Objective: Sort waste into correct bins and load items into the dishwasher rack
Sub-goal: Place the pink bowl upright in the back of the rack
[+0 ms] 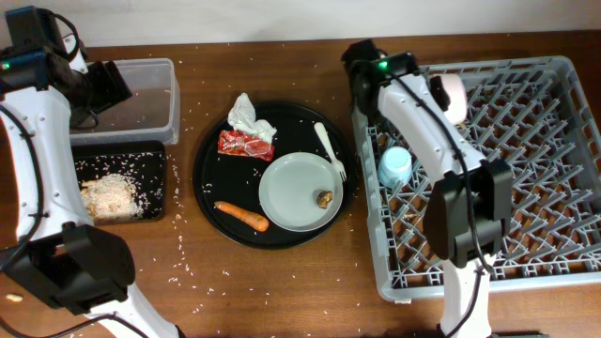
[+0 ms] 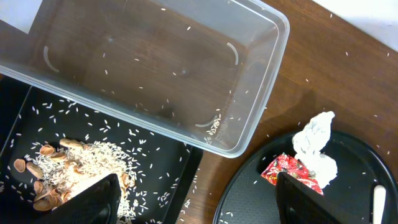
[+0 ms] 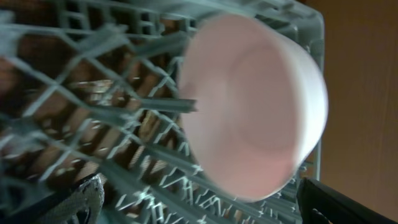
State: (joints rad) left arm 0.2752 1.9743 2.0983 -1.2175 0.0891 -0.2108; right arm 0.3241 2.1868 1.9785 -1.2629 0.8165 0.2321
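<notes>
Your pink bowl [image 3: 255, 112] sits tipped on its side among the upright pegs of the dishwasher rack [image 1: 498, 66], in the rack's back-left corner, close to the rim. Your right gripper [image 3: 199, 193] is released: its fingers [image 3: 81, 199] stand wide apart at either side of the wrist view, with the bowl ahead of them and nothing clamped. The blue cup [image 1: 394, 167] lies in the rack too, near its left wall and just in front of the bowl. The right half of the rack holds only pegs, so there is room there.

Left of the rack, and nearly touching its wall, is the round black tray [image 1: 211, 188]. The plate [image 1: 296, 192] fills its front right part, with a brown scrap [image 1: 325, 198] near the plate's right edge. The fork [image 1: 331, 150] lies across the plate's upper right rim. The tissue [image 1: 246, 115] sits at the tray's back edge, the red wrapper [image 1: 246, 145] just in front of it, and the carrot [image 1: 242, 216] at the front, just beside the plate.

Well to the left, the clear tub [image 1: 160, 66] stands behind the black rectangular tray [image 1: 155, 150], which holds a heap of rice [image 1: 111, 195] with brown scraps. Your left gripper [image 2: 194, 186] hangs over the tub's front edge, fingers spread and empty. Loose grains dot the table [image 1: 282, 300].
</notes>
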